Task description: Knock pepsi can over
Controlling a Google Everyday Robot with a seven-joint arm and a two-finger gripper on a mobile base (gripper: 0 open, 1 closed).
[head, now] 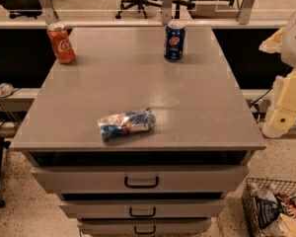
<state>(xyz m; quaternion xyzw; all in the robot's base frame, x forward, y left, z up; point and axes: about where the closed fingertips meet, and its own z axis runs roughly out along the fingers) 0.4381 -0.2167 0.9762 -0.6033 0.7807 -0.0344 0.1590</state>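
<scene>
The pepsi can (pixel 174 40) is dark blue with a round red-white-blue logo and a silver top. It stands upright near the far edge of the grey cabinet top (pixel 197 102), right of centre. My gripper (pixel 282 113) is the cream-coloured end of the arm at the right edge of the view. It is beside the cabinet's right side, well to the right of the can and nearer the camera, and it touches nothing.
An orange-red cola can (pixel 60 43) stands upright at the far left corner. A crumpled silver-and-blue drink can (pixel 126 124) lies near the front edge. Drawers (pixel 140 180) are below. A wire basket (pixel 276 209) of packets sits on the floor at the right. Office chairs stand behind a rail.
</scene>
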